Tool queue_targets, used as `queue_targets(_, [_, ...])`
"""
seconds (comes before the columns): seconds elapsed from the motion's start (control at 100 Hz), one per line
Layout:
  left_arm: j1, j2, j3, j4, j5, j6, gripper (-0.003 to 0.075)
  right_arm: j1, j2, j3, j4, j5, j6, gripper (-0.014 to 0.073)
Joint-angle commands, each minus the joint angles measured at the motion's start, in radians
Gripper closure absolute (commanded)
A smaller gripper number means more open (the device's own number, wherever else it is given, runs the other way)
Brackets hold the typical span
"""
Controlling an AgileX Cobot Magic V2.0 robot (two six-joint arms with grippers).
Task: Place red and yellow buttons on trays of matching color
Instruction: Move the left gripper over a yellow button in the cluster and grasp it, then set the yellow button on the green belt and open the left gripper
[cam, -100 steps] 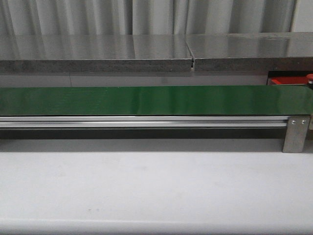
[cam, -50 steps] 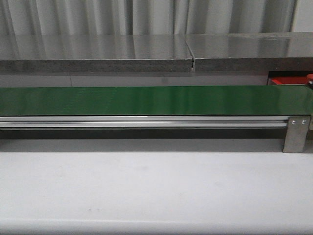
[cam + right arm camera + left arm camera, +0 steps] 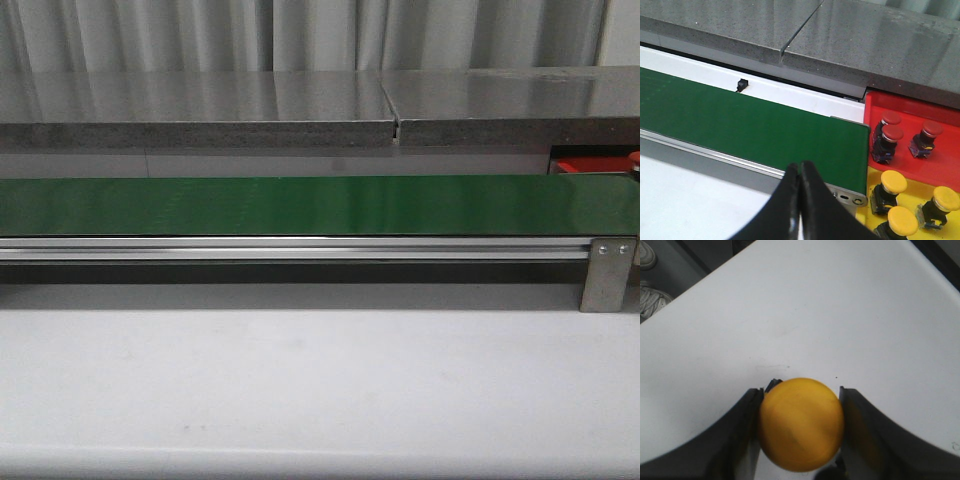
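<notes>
The left gripper [image 3: 801, 427] clamps a yellow button [image 3: 801, 424] by its round cap, still standing on the bare white table [image 3: 840, 315]; that smooth dome could slip or twist out during the carry. The right gripper [image 3: 800, 175] hangs pinched shut and empty in front of the green belt [image 3: 750, 130]; beyond it the yellow tray [image 3: 871, 176] adjoins the red tray [image 3: 945, 170], so a careless drop risks the wrong colour.

The white table [image 3: 320, 390] carries a long green belt [image 3: 320, 205] on an aluminium rail [image 3: 290, 248], which crosses just ahead of the right claw [image 3: 800, 172]. Off the belt's end, to that claw's right, a red tray [image 3: 920, 115] holds three red buttons [image 3: 892, 134]. Nearer the claw, touching the red tray, a yellow tray [image 3: 920, 187] holds three yellow buttons [image 3: 894, 182]. Behind runs a grey stone counter [image 3: 300, 105].
</notes>
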Motion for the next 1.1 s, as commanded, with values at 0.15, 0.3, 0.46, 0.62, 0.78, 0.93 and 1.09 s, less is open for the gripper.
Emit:
queue_targets(0.15, [0.002,-0.169,-0.032,0.034,0.013,0.006,0.0547,0.000,0.002,-0.026,0.008,-0.063,-0.007,0.0712])
queue_targets(0.3, [-0.006,-0.260,0.022,0.044,0.013,0.007,0.0547,0.000,0.002,-0.026,0.008,-0.063,-0.007,0.0712])
queue_targets(0.46, [-0.015,-0.388,0.177,0.047,-0.060,0.007,0.0547,0.000,0.002,-0.026,0.008,-0.064,-0.007,0.0712])
queue_targets(0.62, [-0.032,-0.527,0.347,0.045,-0.133,0.042,0.0547,0.000,0.002,-0.026,0.008,-0.064,-0.007,0.0712])
queue_targets(0.78, [-0.070,-0.618,0.467,0.040,-0.147,0.078,0.0546,0.000,0.002,-0.026,0.008,-0.064,-0.007,0.0712])
queue_targets(0.93, [-0.116,-0.647,0.537,0.033,-0.145,0.079,0.0546,0.000,0.002,-0.026,0.008,-0.064,-0.007,0.0712])
queue_targets(1.09, [-0.169,-0.656,0.599,0.033,-0.145,0.079,0.0546,0.000,0.002,-0.026,0.008,-0.064,-0.007,0.0712])
